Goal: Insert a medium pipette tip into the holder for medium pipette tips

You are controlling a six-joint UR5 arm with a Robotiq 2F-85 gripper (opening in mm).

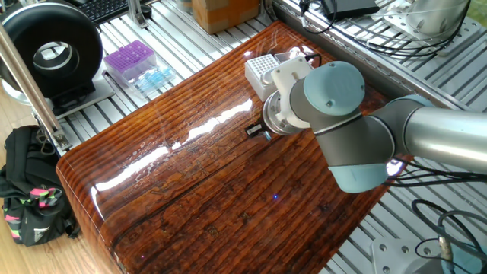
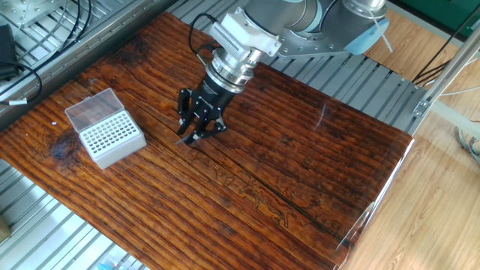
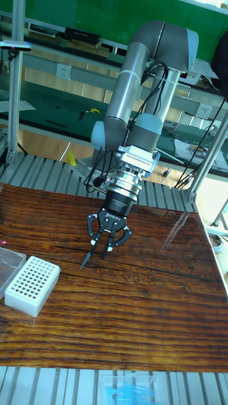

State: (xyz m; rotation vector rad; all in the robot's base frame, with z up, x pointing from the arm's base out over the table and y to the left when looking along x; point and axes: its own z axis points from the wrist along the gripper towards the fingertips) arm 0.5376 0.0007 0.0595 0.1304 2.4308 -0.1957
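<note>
My gripper [image 2: 193,135] hangs over the middle of the wooden table [image 2: 300,172], fingers pointing down near the medium pipette tip [image 2: 184,139]. The tip [image 3: 85,260] is a thin dark sliver just left of the fingertips, lying on the wood. The holder for medium pipette tips [image 2: 112,139] is a white block with a grid of holes and a clear lid [image 2: 93,106] folded back. It stands to the left of the gripper [image 3: 102,252], a short gap away. In one fixed view the wrist hides most of the gripper [image 1: 254,131], and the holder [image 1: 262,69] sits just behind it.
A purple tip box [image 1: 129,59] and a heap of light-blue tips [image 1: 156,76] lie on the slotted metal bench beyond the table's far left edge. A black round device [image 1: 52,53] stands there too. Cables [image 2: 22,67] run along the back edge.
</note>
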